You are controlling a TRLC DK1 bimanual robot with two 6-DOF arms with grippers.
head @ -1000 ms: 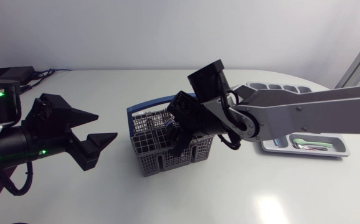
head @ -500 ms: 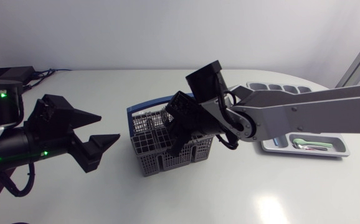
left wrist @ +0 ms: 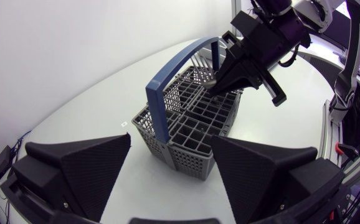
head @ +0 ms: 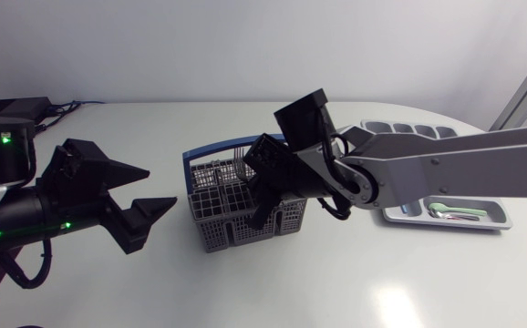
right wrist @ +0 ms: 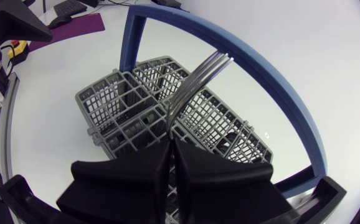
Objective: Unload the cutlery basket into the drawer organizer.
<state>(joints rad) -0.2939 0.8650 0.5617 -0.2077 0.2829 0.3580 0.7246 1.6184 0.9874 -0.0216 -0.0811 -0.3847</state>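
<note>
A grey cutlery basket (head: 220, 217) with a blue hoop handle (head: 211, 151) stands mid-table. My right gripper (head: 262, 202) is down inside it, shut on a silver fork. In the right wrist view the fork's tines (right wrist: 200, 73) stick up ahead of the closed fingers (right wrist: 217, 171), and its handle runs down between them. Left of the basket, my left gripper (head: 159, 187) hangs open and holds nothing. In the left wrist view the basket (left wrist: 192, 118) lies just ahead of its spread fingers. The drawer organizer (head: 501, 223) sits at the right.
Cutlery with a green handle (head: 455, 210) lies in the organizer's front compartment. The organizer's back compartments show behind my right arm. A black box with cables (head: 13, 107) sits at the far left corner.
My right gripper has closed on the fork in the basket. The basket has shifted slightly to the left. The left arm has kept still.
</note>
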